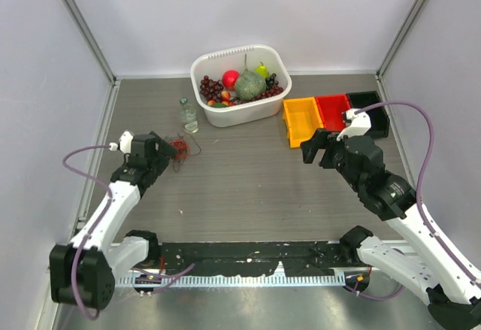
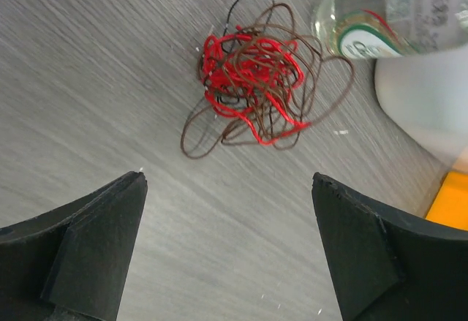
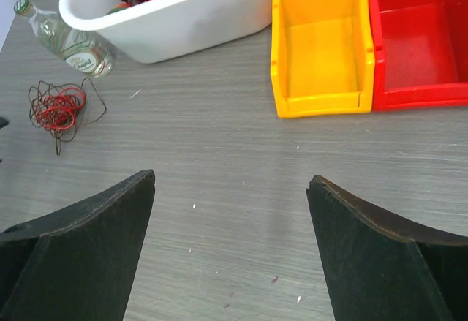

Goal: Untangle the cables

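The cables (image 2: 252,80) are a small tangled ball of thin red and dark brown wires lying on the grey table. They also show in the top view (image 1: 181,148) and small in the right wrist view (image 3: 57,109). My left gripper (image 2: 228,178) is open and empty, its fingers wide apart just short of the tangle. In the top view the left gripper (image 1: 167,153) sits right beside the cables. My right gripper (image 3: 230,182) is open and empty, far to the right of the cables, over bare table near the yellow bin (image 3: 322,47).
A small glass bottle (image 1: 188,115) lies just behind the cables. A white tub (image 1: 240,86) with grapes and other fruit stands at the back. Yellow (image 1: 302,119), red (image 1: 333,112) and black (image 1: 368,108) bins stand at the back right.
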You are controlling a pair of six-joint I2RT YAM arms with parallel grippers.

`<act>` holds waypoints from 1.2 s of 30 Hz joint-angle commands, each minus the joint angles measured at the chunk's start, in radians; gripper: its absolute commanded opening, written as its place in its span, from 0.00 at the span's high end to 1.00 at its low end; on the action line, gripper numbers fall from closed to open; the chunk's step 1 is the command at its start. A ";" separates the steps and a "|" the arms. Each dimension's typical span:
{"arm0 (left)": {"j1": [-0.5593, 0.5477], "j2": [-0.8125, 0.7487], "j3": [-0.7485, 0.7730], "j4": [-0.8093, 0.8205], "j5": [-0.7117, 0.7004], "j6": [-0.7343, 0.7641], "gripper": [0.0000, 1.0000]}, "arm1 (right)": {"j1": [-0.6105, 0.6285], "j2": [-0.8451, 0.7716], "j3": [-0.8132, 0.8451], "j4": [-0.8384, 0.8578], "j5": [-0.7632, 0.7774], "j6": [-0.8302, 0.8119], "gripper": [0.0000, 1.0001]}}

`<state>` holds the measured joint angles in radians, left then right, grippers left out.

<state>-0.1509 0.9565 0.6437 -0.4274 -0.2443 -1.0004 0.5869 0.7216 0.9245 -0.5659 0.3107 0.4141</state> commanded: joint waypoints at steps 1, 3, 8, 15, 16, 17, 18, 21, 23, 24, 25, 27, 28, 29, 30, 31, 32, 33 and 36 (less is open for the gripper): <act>0.048 0.143 -0.018 0.291 0.049 -0.128 0.00 | -0.002 -0.025 -0.010 0.047 -0.044 0.032 0.11; 0.073 0.215 -0.029 0.395 0.071 -0.122 0.00 | -0.004 -0.024 -0.015 0.047 -0.050 0.034 0.11; 0.146 0.422 -0.053 0.634 0.201 -0.222 0.00 | -0.002 0.004 -0.026 0.037 -0.070 0.041 0.12; 0.130 0.634 -0.076 0.923 0.493 -0.208 0.53 | -0.002 0.042 -0.062 0.046 -0.087 0.049 0.19; 0.102 0.619 -0.104 0.944 0.488 -0.207 0.59 | -0.002 0.055 -0.076 0.050 -0.093 0.051 0.21; 0.068 0.593 -0.120 0.954 0.476 -0.201 0.63 | -0.002 0.065 -0.081 0.055 -0.094 0.052 0.21; 0.029 0.565 -0.137 0.938 0.461 -0.186 0.67 | -0.002 0.074 -0.102 0.060 -0.102 0.054 0.21; -0.108 0.473 -0.182 0.898 0.422 -0.141 0.75 | -0.001 0.114 -0.136 0.093 -0.152 0.069 0.22; -0.203 0.407 -0.213 0.869 0.407 -0.109 0.78 | 0.007 0.146 -0.170 0.128 -0.195 0.083 0.22; -0.246 0.381 -0.234 0.869 0.401 -0.089 0.80 | 0.014 0.159 -0.194 0.162 -0.212 0.087 0.22; -0.287 0.348 -0.252 0.859 0.395 -0.067 0.80 | 0.031 0.188 -0.205 0.179 -0.237 0.092 0.22; -0.357 0.279 -0.306 0.855 0.382 -0.037 0.78 | 0.082 0.237 -0.236 0.239 -0.258 0.104 0.22; -0.386 0.249 -0.328 0.872 0.384 -0.026 0.76 | 0.108 0.255 -0.255 0.286 -0.262 0.109 0.22; -0.409 0.228 -0.352 0.898 0.390 -0.017 0.73 | 0.151 0.289 -0.262 0.320 -0.266 0.115 0.22; -0.427 0.205 -0.369 0.923 0.396 -0.014 0.70 | 0.183 0.303 -0.275 0.371 -0.269 0.120 0.22; -0.438 0.188 -0.384 0.931 0.405 -0.014 0.68 | 0.229 0.332 -0.280 0.405 -0.274 0.121 0.22; -0.447 0.179 -0.398 0.937 0.404 -0.012 0.63 | 0.250 0.344 -0.289 0.456 -0.272 0.124 0.23; -0.456 0.173 -0.410 0.949 0.405 -0.007 0.56 | 0.283 0.369 -0.296 0.480 -0.271 0.132 0.23; -0.461 0.168 -0.440 0.986 0.442 -0.012 0.32 | 0.304 0.418 -0.297 0.558 -0.295 0.152 0.32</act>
<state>-0.6014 1.1465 0.2317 0.4469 0.1692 -1.0382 0.8627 1.1046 0.6224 -0.2176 0.0525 0.5255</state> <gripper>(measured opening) 0.561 0.731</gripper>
